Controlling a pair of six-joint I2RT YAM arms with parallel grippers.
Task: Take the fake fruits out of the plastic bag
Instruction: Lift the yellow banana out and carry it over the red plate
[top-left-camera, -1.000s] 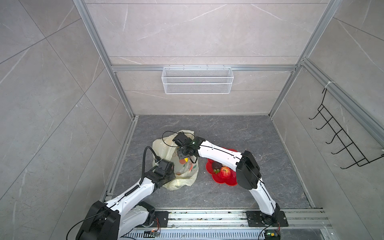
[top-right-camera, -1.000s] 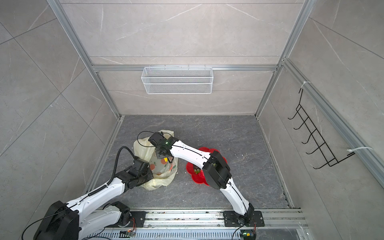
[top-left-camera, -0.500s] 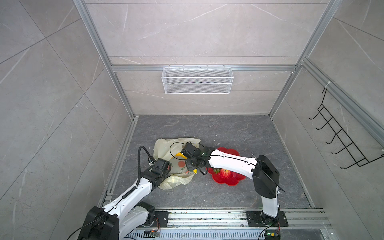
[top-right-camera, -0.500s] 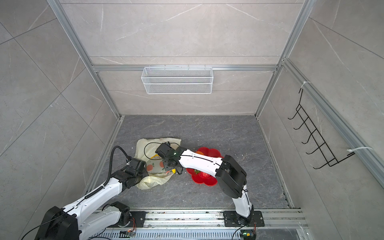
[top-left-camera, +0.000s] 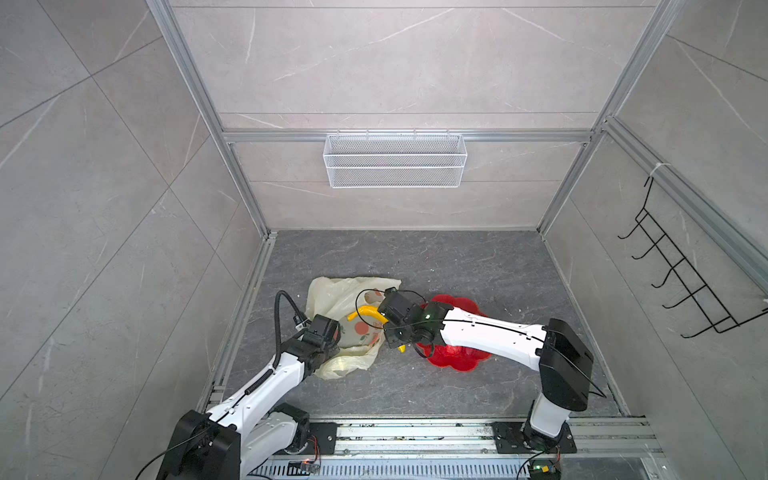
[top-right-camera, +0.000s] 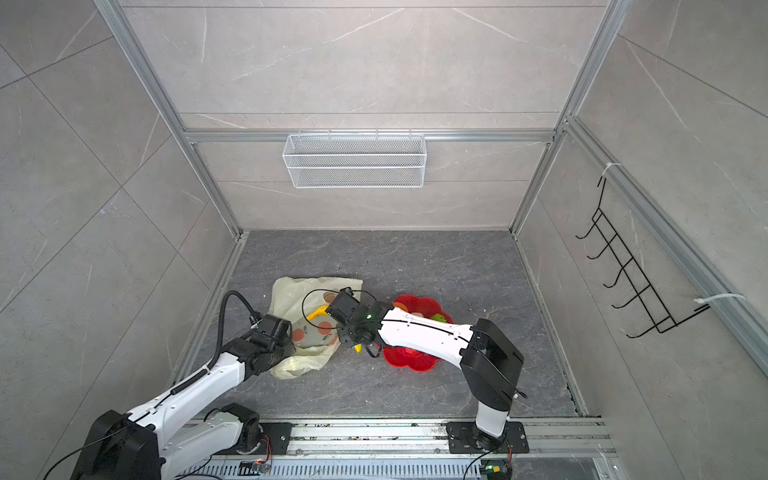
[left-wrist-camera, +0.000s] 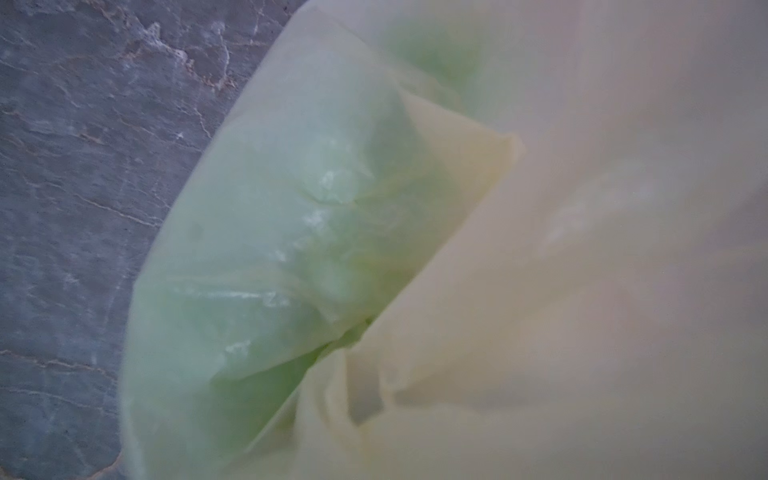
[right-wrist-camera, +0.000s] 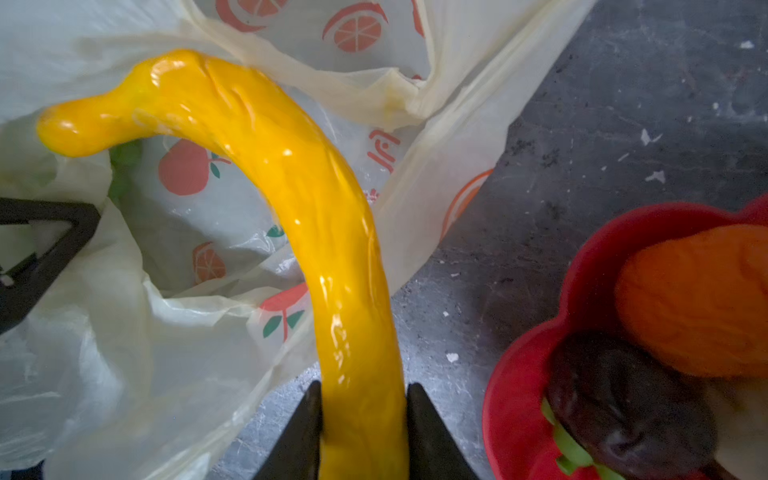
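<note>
Jaws of our right gripper (right-wrist-camera: 362, 399) clamp one end of the banana (right-wrist-camera: 316, 216) above the bag (top-left-camera: 332, 293), beside the red plate (top-left-camera: 455, 361); our left gripper (top-left-camera: 332, 336) pinches the bag's edge.

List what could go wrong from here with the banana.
The right tool pinches the banana near one end only; the glossy fruit could swivel or slip out. Its far tip hangs over the plastic bag and might snag a fold. The red plate already holds the orange and a dark fruit, so the banana may roll off.
</note>
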